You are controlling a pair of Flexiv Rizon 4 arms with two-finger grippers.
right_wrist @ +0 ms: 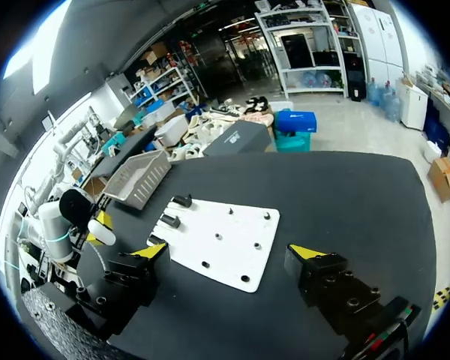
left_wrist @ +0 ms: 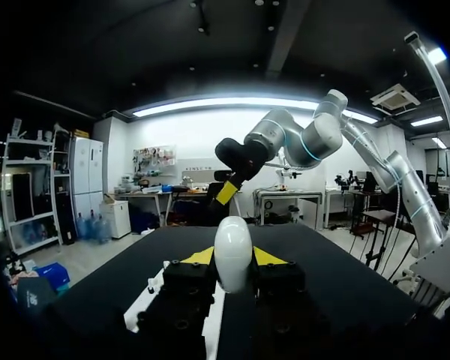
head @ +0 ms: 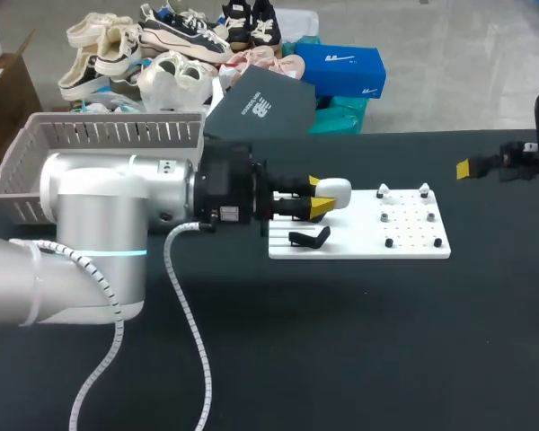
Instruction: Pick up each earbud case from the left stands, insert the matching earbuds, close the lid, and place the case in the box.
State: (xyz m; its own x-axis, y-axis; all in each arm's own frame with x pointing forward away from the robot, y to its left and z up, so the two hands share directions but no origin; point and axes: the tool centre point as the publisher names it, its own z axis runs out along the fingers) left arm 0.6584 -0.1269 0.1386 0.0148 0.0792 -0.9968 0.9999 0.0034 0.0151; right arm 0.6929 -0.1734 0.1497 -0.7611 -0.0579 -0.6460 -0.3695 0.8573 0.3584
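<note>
A white egg-shaped earbud case (head: 334,191) (left_wrist: 233,251) is pinched between the yellow fingertips (left_wrist: 199,256) of my left gripper (head: 316,199), held just above the left end of the white board (head: 413,235). One black stand (head: 310,238) lies under it. White earbuds (head: 384,190) sit on pegs on the board's right half. My right gripper (head: 476,167) (right_wrist: 229,255) hangs open and empty beyond the board's right end. From the right wrist view, the board (right_wrist: 221,238) lies ahead, with my left arm and the case (right_wrist: 103,232) past it.
A grey slatted basket (head: 108,135) (right_wrist: 139,178) stands at the table's back left, behind my left arm. More black stands (right_wrist: 169,220) line the board's left edge. A cable loops from my left arm over the table's front left.
</note>
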